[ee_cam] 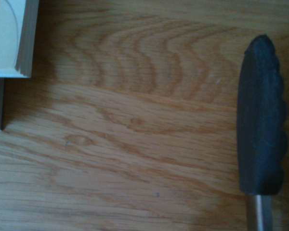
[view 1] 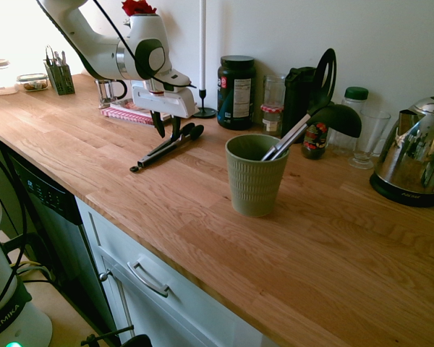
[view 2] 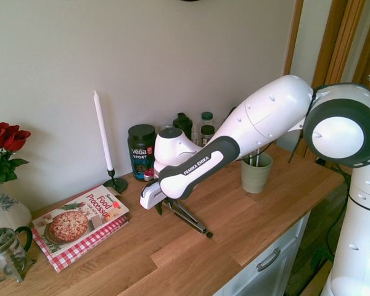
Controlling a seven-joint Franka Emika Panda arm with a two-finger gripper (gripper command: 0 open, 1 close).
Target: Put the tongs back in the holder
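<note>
Tongs lay flat on the wooden tabletop, outside the holder. Gripper was down at the tongs, fingers spread, gap visible between them in the first exterior view. Couldn't tell whether either finger touched the tongs. Black rounded tips of the tongs pointed toward the back of the tabletop, other end toward the front edge. Wrist view, slightly blurred: one dark scalloped tip with a bit of metal arm, plus a corner of the cookbook.

Holder, an olive-green ribbed cup, stood upright on the tabletop, apart from the tongs. Black ladle leaned in it, silver handle down inside; a black slotted utensil rose just behind, its base hidden.

Along the wall: black protein tub, a glass jar with a red-and-white lid, a dark bottle, a green-lidded jar. Metal kettle stood beyond the cup. White candle stood upright in a black candlestick beside the cookbook. French press and red roses were past the book. Small dark green caddy with cutlery stood at the far end.
</note>
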